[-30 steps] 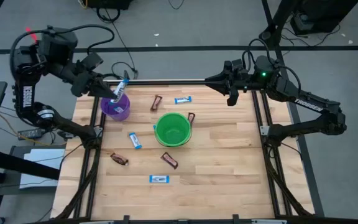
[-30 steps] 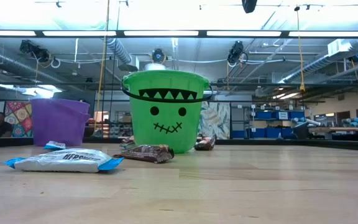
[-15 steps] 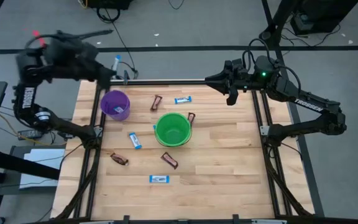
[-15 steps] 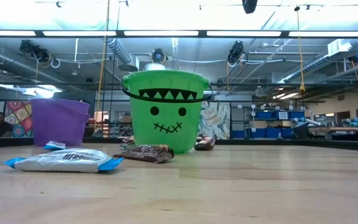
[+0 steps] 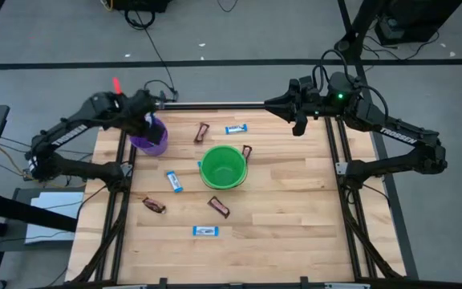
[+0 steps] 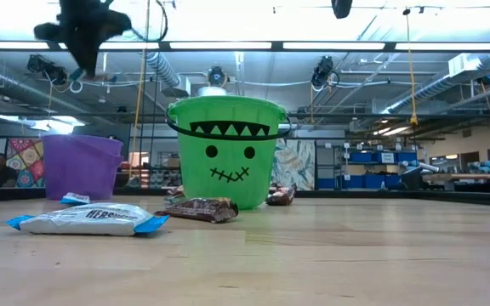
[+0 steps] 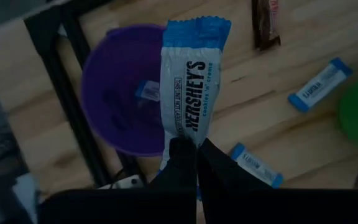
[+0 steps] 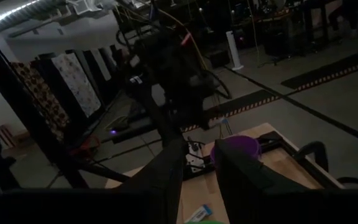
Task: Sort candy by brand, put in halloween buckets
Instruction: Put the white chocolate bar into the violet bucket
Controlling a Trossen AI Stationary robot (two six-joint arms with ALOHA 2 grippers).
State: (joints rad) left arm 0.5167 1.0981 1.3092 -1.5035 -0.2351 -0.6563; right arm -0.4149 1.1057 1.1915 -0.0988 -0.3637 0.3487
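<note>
Blue-and-white candy bar [image 7: 190, 87], flat, with crimped blue ends, pinched at one end by left end effector [image 7: 194, 152] directly above purple bucket [image 7: 126, 87], another small wrapped piece inside. Green bucket [image 5: 222, 167] with jagged-mouth face at centre of pale wooden plank surface [image 5: 295, 217], loose blue and brown bars scattered around it. Right end effector [image 8: 194, 168] parked over far right edge, fingers slightly spread, seemingly holding nothing. Beyond: workshop with strip lights, ducts, shelving.

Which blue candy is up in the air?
The blue candy pinched in the left hand, above the purple bucket. The other blue ones lie on the table or inside the bucket.
</note>
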